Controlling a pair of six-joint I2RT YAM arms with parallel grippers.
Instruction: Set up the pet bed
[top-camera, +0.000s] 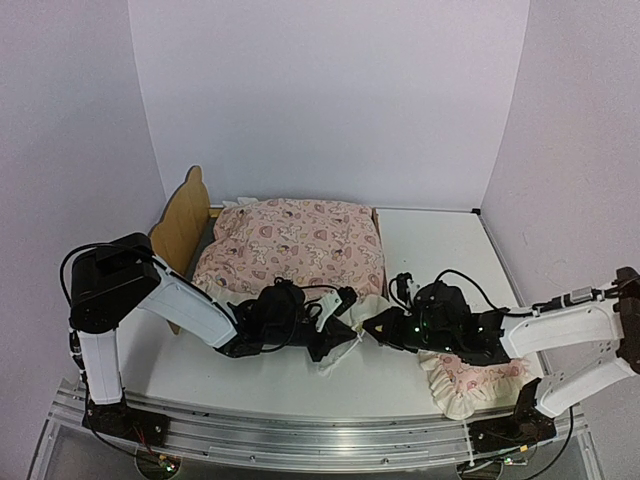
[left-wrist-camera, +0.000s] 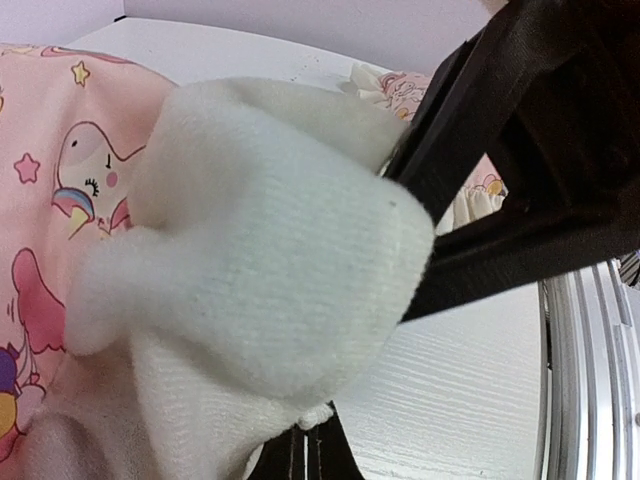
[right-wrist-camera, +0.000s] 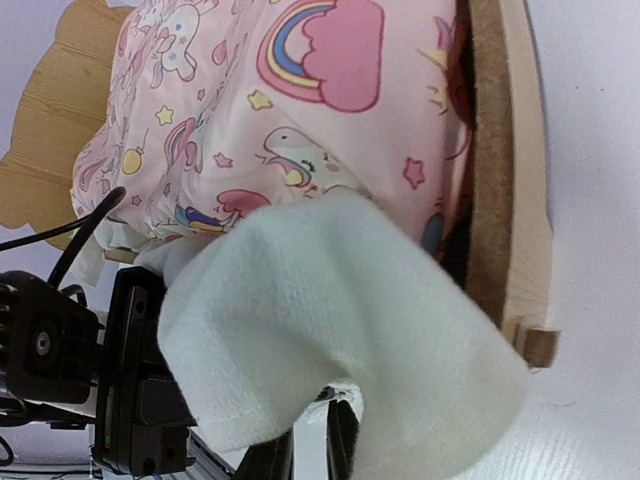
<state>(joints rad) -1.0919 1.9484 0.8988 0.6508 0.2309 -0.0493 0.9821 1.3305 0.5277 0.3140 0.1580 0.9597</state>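
The pet bed stands at the back left, its plywood headboard (top-camera: 183, 215) upright; the headboard (right-wrist-camera: 45, 130) and foot rail (right-wrist-camera: 520, 200) also show in the right wrist view. The slatted base is hidden. A pink printed blanket (top-camera: 295, 245) with a white fleece underside (left-wrist-camera: 270, 260) covers the bed. Its near edge (top-camera: 345, 340) is lifted between both grippers. My left gripper (top-camera: 333, 342) is shut on the fleece hem (left-wrist-camera: 318, 412). My right gripper (top-camera: 383, 327) is part open at the bunched hem (right-wrist-camera: 340, 392), and the fleece (right-wrist-camera: 340, 320) arches over its tips.
A small pink ruffled pillow (top-camera: 468, 385) lies on the table at the front right, partly under my right arm. White walls close in the table on three sides. A metal rail (top-camera: 300, 435) runs along the near edge.
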